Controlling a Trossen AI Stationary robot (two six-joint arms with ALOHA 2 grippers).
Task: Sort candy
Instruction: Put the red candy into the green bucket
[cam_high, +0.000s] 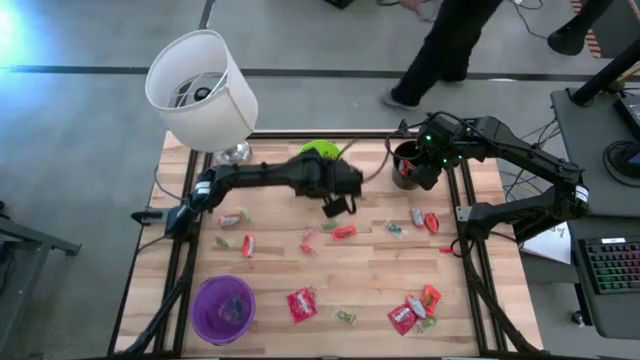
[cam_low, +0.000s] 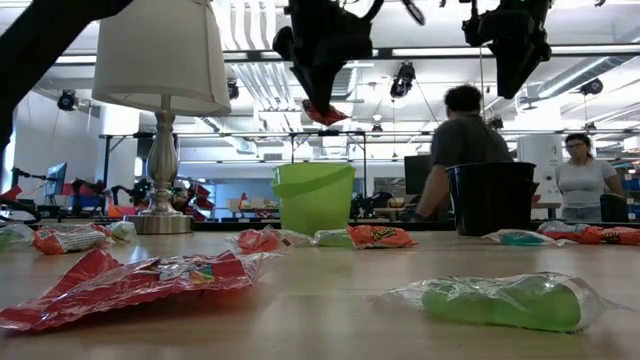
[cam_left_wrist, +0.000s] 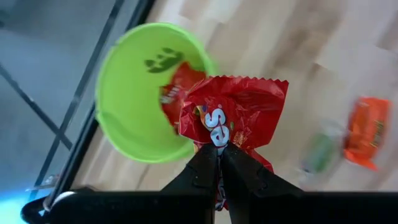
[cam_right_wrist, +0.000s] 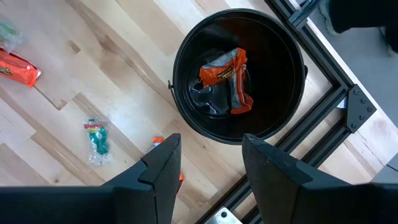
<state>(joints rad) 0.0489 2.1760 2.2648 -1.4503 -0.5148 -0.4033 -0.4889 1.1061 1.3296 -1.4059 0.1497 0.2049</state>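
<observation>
On the wooden table, our left gripper pinches a red packet beside the green cup, probably for dropping; our right gripper gapes empty over the black cup.

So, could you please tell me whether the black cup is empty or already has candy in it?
Not empty: the black cup stands upright with an orange-wrapped candy lying inside, seen past the open right gripper.

A robotics lab: other robot arms, monitors, exposed ceiling ducts.
</observation>
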